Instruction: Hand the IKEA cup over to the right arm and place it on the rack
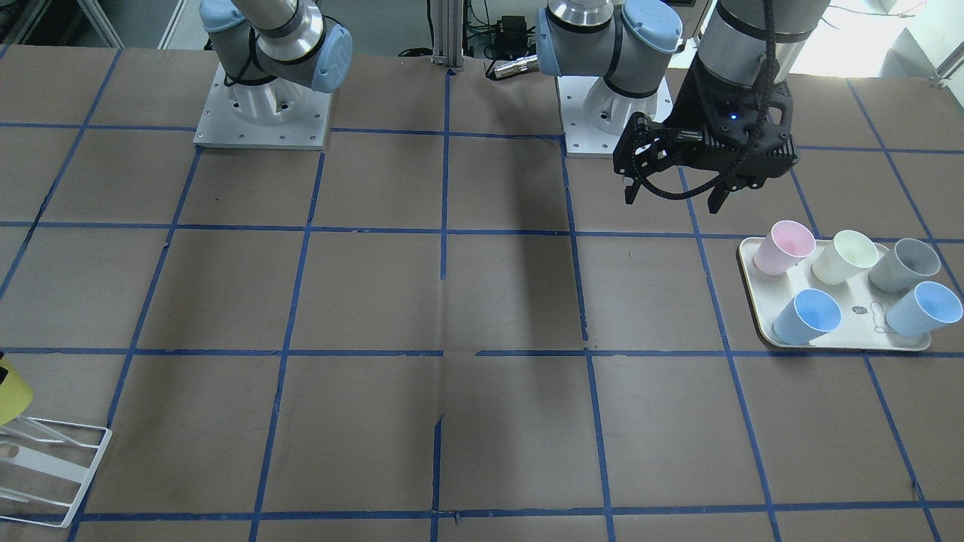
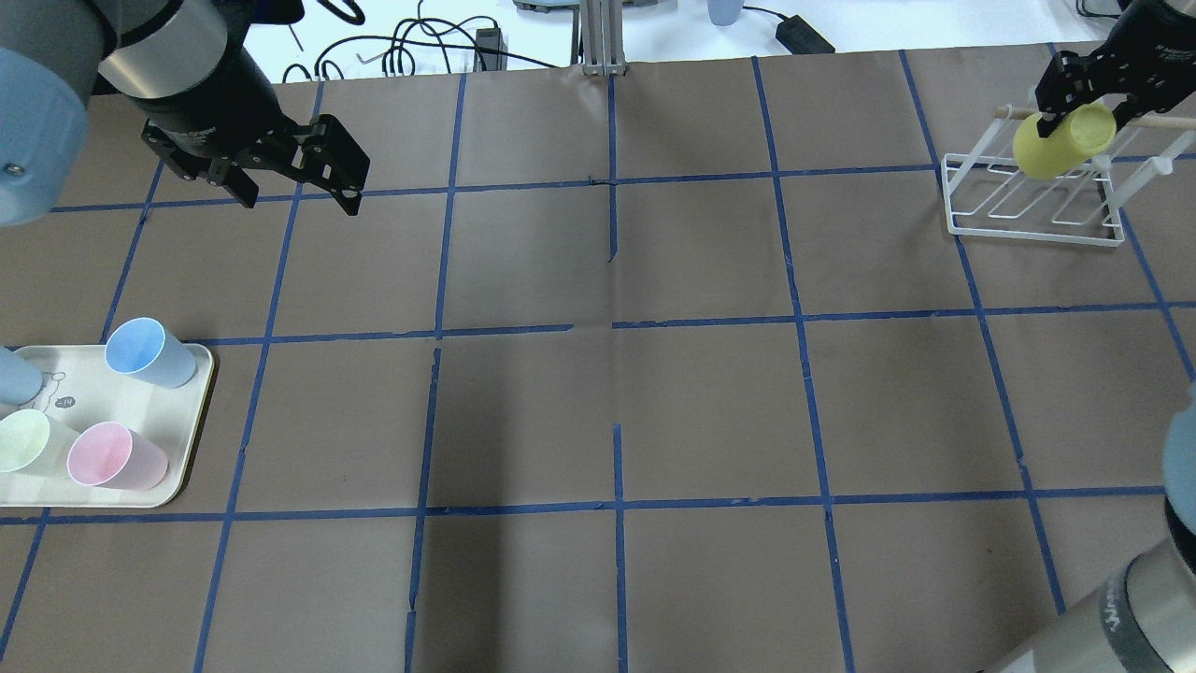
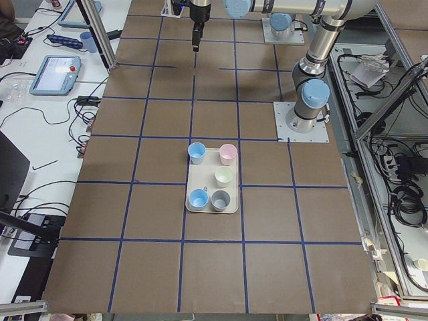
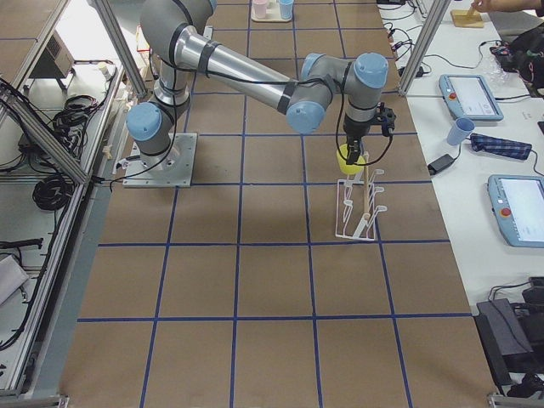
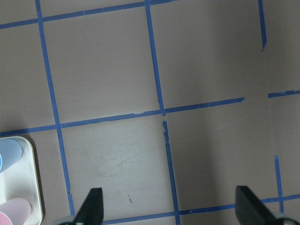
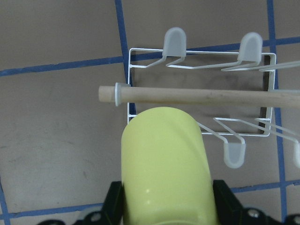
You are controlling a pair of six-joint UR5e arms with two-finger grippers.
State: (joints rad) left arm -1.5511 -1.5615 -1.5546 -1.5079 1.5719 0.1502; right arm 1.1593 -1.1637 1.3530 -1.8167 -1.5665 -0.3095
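Observation:
The bright yellow IKEA cup [image 2: 1063, 142] is held upside down in my right gripper [image 2: 1074, 117], just above the white wire rack [image 2: 1028, 229] at the table's far right. In the right wrist view the cup [image 6: 164, 164] sits between the two black fingers [image 6: 115, 201], close under the rack's wooden peg [image 6: 197, 96]. Whether the cup touches a prong cannot be told. In the front-facing view only the cup's edge [image 1: 11, 395] and the rack's corner [image 1: 56, 482] show. My left gripper [image 2: 299, 201] is open and empty, hovering over the table's left side.
A cream tray [image 2: 182, 481] at the left holds several pastel cups, among them a pink one [image 2: 112, 455] and a blue one [image 2: 148, 352]. The tray's corner [image 5: 30, 187] shows in the left wrist view. Blue tape lines grid the brown table.

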